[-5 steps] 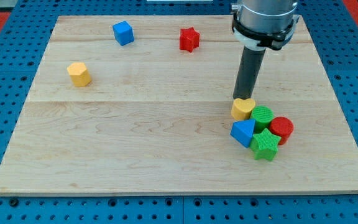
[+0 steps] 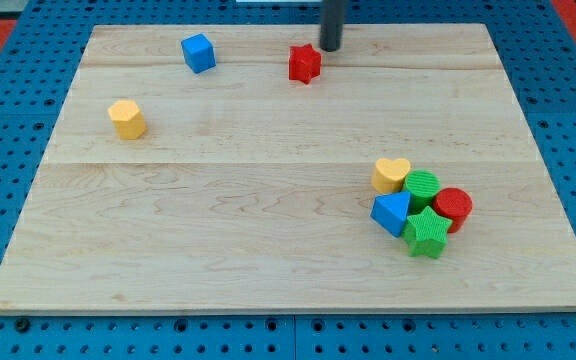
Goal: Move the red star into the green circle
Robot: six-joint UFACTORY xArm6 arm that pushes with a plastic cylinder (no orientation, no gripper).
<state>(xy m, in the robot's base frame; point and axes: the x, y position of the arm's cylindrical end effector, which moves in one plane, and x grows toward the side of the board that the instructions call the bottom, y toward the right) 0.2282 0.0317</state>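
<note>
The red star (image 2: 305,63) lies near the view's top, a little right of centre, on the wooden board (image 2: 218,200). My tip (image 2: 330,48) is just above and to the right of the red star, close to it but with a small gap. The green circle (image 2: 422,187) sits in a tight cluster at the lower right, touching the yellow heart (image 2: 391,175), the red cylinder (image 2: 454,207), the blue triangle (image 2: 391,213) and the green star (image 2: 427,233).
A blue cube (image 2: 198,52) lies at the upper left. A yellow hexagon (image 2: 127,118) lies at the left. The board rests on a blue pegboard table (image 2: 8,200).
My tip has moved from beside the yellow heart in the cluster up and left to the top of the board, next to the red star. No block has moved.
</note>
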